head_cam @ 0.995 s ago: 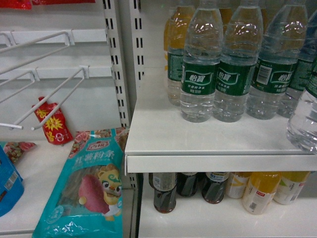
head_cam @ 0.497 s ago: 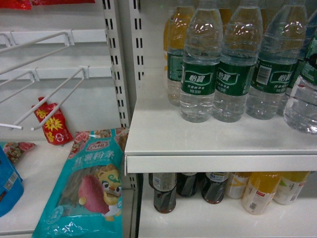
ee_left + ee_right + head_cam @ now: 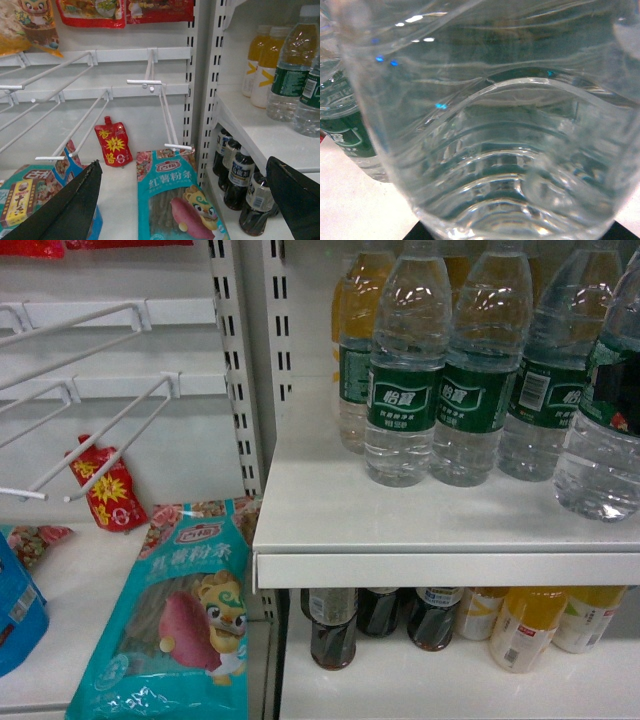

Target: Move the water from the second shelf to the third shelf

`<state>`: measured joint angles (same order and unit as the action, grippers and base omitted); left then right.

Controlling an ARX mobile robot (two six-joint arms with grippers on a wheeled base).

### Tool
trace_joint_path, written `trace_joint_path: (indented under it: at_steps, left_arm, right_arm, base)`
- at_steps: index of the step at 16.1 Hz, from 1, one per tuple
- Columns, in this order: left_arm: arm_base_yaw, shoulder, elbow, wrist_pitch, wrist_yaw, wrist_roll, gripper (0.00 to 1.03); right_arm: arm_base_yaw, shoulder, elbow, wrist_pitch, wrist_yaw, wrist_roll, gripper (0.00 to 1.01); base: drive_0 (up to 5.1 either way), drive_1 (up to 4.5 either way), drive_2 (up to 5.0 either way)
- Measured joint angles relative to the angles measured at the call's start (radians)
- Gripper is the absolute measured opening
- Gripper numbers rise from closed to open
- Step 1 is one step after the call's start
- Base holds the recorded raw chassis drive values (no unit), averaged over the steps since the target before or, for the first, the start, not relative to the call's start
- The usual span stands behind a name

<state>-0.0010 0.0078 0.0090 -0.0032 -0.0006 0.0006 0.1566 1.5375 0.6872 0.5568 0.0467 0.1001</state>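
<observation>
The water bottle (image 3: pixel 603 450), clear and ribbed with a green label, is at the right edge of the head view. Its base is low over the third shelf (image 3: pixel 400 569), the white board with the boxy front edge, to the right of a row of similar bottles (image 3: pixel 403 390). In the right wrist view the water bottle (image 3: pixel 490 130) fills the frame. My right gripper (image 3: pixel 517 236) shows only as black tips at its bottom corners, shut on it. My left gripper (image 3: pixel 180 200) hangs open and empty before the left bay. The second shelf is out of view.
A teal noodle packet (image 3: pixel 180 610) and a red pouch (image 3: pixel 105 485) lie on the left bay under white wire hooks (image 3: pixel 110 440). A slotted upright (image 3: pixel 235 390) divides the bays. Dark cola bottles (image 3: pixel 380 625) and yellow drinks (image 3: pixel 530 625) stand on the board below.
The held water bottle has moved left and further in over the shelf, from the frame's right edge toward the row of bottles. Nothing else has moved.
</observation>
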Motion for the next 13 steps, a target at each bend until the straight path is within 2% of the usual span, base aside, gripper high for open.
trace_joint_path:
  at_steps: [4,8,10,13]
  left_arm:
    - [0.000,0.000,0.000,0.000,0.000,0.000,0.98]
    - [0.000,0.000,0.000,0.000,0.000,0.000,0.98]
    - [0.000,0.000,0.000,0.000,0.000,0.000,0.98]
    - [0.000,0.000,0.000,0.000,0.000,0.000,0.98]
  right_arm:
    - [-0.001,0.023,0.000,0.005,0.024,0.006,0.39]
    - [-0.008,0.058,0.000,0.018,0.032,0.028,0.39]
    - [-0.014,0.071,0.013,-0.001,0.029,0.053,0.39]
    - [-0.019,0.079,0.014,0.005,0.034,0.060,0.39]
  base:
    - [0.0,0.00,0.0]
    - [0.0,0.00,0.0]
    - [0.0,0.00,0.0]
    - [0.0,0.00,0.0]
